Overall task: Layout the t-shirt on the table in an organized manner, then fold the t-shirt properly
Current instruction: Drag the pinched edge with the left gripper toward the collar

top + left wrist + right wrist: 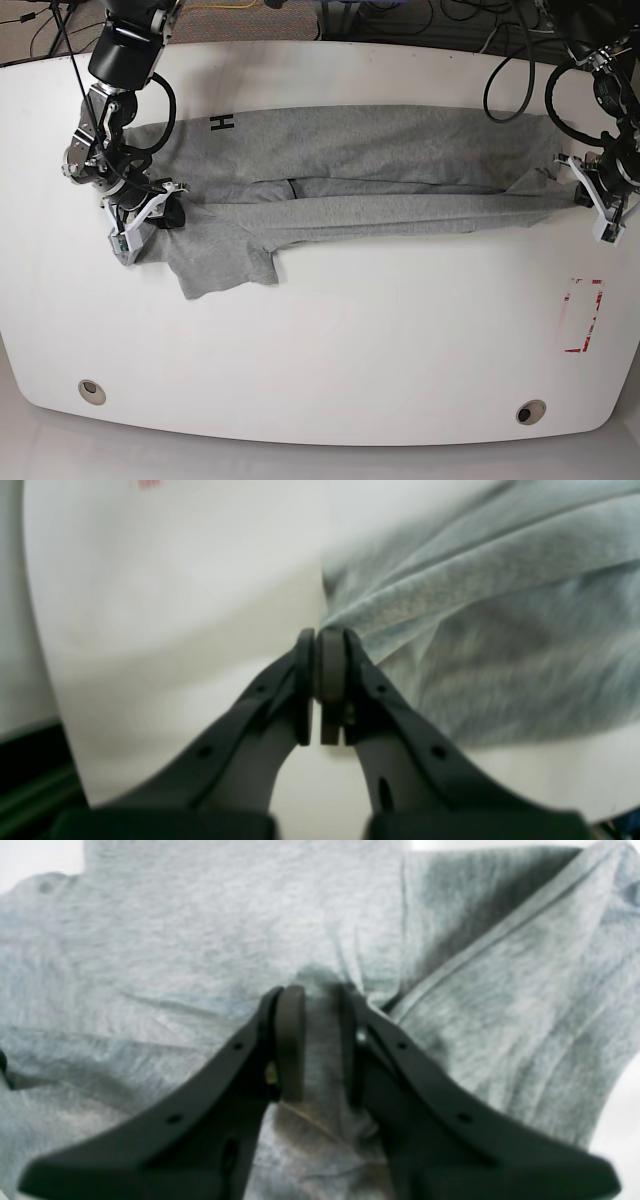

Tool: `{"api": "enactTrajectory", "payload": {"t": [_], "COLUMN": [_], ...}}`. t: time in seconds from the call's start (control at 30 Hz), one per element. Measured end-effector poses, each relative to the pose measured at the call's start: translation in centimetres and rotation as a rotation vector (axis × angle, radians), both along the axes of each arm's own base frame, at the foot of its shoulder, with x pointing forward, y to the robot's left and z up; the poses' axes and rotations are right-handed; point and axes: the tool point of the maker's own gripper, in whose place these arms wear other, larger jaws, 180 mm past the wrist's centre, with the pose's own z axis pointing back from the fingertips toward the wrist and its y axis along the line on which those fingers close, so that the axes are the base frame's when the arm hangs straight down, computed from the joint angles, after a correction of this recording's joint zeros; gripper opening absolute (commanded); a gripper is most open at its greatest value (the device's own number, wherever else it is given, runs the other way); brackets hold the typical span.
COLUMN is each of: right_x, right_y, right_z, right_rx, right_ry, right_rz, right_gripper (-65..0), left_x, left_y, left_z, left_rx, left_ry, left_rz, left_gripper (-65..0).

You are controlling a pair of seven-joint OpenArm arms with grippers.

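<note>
The heather-grey t-shirt (380,170) lies stretched lengthwise across the far half of the white table (350,350), bunched in long folds. Black lettering (222,123) shows near its left end, and a sleeve (225,265) spreads towards the front. My left gripper (585,195) is at the shirt's right end. In the left wrist view the left gripper (320,630) is shut on the edge of the t-shirt (500,605). My right gripper (150,210) is at the shirt's left end. In the right wrist view the right gripper (315,995) is shut on a fold of the t-shirt (175,940).
A red-outlined rectangle mark (583,315) is on the table at the right, in front of the left gripper. Two grommet holes (91,390) (530,411) sit near the front edge. Cables lie beyond the far edge.
</note>
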Motion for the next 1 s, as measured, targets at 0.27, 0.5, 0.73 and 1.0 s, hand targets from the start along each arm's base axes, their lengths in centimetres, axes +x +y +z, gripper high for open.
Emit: {"api": "enactTrajectory", "payload": {"t": [0.27,0.5,0.73,1.0], "right_x": [0.0,0.0,0.0,0.0], "right_y": [0.2,0.2,0.2,0.3], "right_z": [0.0,0.0,0.0,0.1], "right_rx": [0.004,0.004,0.003,0.007], "right_ry": [-0.002,-0.001,-0.001,-0.005], "right_rz": [0.003,0.003,0.003,0.011], "right_gripper": [-53.3,-52.6,-48.4,-40.3], "left_x": [-2.0,-2.5,-2.1,-2.0], "left_y": [-0.1,-1.6,-2.4,-2.6], "left_z": [-1.7,-2.9,-3.1,-2.6], "left_rx": [-0.003,-0.009,-0.011,-0.008], "left_ry": [0.064,0.106,0.11,0.103], "left_rz": [-0.003,-0.04,-0.07,-0.079], "left_gripper": [-63.9,-56.4,-28.1,-26.5]}}
